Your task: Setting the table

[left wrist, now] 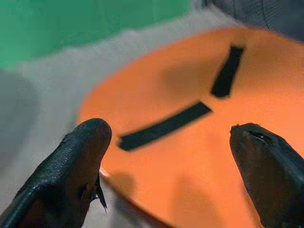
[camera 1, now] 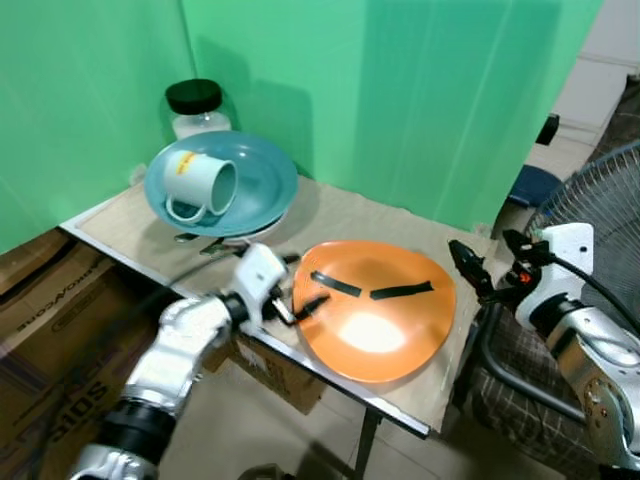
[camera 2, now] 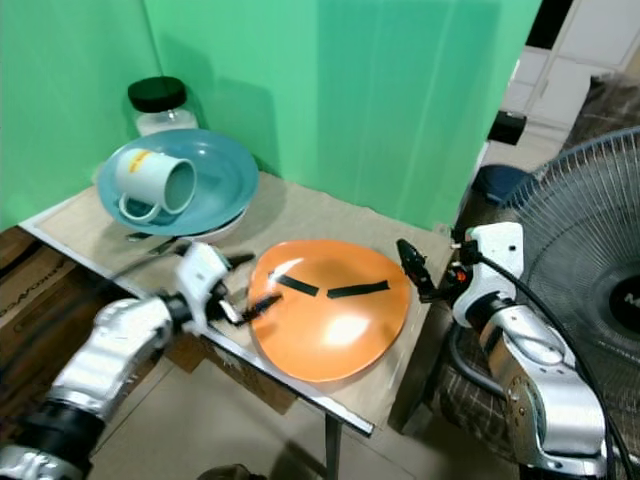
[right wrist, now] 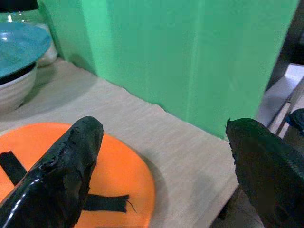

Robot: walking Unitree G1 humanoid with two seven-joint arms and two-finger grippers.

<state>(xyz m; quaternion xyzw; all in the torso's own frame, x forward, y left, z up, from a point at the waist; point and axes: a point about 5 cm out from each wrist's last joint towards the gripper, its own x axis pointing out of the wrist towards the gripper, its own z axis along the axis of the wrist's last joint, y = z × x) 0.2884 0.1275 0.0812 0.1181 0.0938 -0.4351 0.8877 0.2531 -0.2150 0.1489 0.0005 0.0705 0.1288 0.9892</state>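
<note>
reaching our spread left gripper (camera 1: 300, 296) at the orange plate (camera 1: 385, 320) near the edge, we risk nudging it off the table (camera 1: 330, 215); our right gripper (camera 1: 470, 265) hovers agape.

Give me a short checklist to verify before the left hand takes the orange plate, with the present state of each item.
1. Left hand open: ok, fingers spread at the near left edge of the orange plate.
2. Plate not yet gripped: ok, no finger clamps its rim.
3. Plate fully on the table: ok, its front edge is just inside the table edge.
4. Right hand out of the way: ok, open, off the plate's right side.
5. Cup stable: cannot tell, it lies on its side in the blue plate.
</note>
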